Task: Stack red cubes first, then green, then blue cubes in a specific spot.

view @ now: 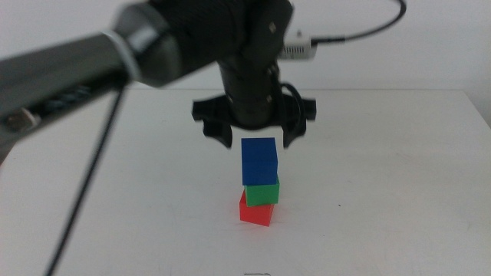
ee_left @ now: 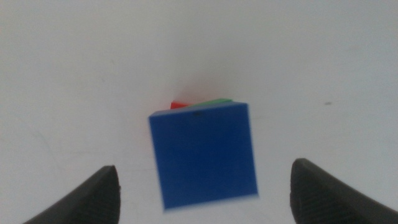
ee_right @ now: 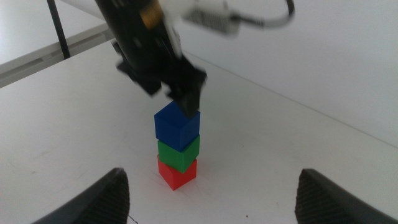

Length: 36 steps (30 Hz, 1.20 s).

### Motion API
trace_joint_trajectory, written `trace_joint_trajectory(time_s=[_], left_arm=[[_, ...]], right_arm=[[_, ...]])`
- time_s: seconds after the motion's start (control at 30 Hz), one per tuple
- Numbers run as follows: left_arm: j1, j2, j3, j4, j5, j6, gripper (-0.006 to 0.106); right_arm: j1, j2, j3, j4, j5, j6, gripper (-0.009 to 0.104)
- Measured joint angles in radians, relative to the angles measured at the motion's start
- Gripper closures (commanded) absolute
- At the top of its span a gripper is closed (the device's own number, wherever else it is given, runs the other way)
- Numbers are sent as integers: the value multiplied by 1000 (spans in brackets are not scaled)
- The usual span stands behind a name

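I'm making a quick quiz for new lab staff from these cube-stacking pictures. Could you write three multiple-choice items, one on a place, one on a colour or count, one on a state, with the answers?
1. Where is the blue cube?
A. On the bare table beside the stack
B. On top of the green cube
C. Under the red cube

2. How many cubes are in the stack?
A. Two
B. Three
C. Four

3. What is the state of the left end effector?
A. Open, just above the blue cube
B. Shut on the blue cube
C. Shut on the green cube

Answers:
1 B: the middle view shows blue on green, green on red.
2 B: red, green and blue are the only cubes seen.
3 A: in the left wrist view the jaws stand wide apart, clear of the cube's sides.

The right end effector waits off to the side, open.
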Motion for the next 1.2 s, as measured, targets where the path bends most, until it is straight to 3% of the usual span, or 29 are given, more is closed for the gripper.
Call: trace_joint_trajectory(time_s=[0.17, 0.43, 0.6, 0.77, 1.07, 1.2], left_arm=[[0, -138, 0, 50, 7, 23, 7], [0, -301, 0, 245, 25, 182, 7], [9, -355, 0, 314, 27, 246, 7], [110, -435, 19, 281, 25, 320, 7], [514, -682, 256, 60, -8, 580, 7], [609, -757, 292, 26, -27, 607, 7]], right_arm=[[0, 0, 0, 0, 0, 0, 15], [0, 0, 0, 0, 0, 0, 15], [0, 0, 0, 0, 0, 0, 15], [0, 0, 0, 0, 0, 0, 15], [0, 0, 0, 0, 0, 0, 15], [0, 0, 0, 0, 0, 0, 15]])
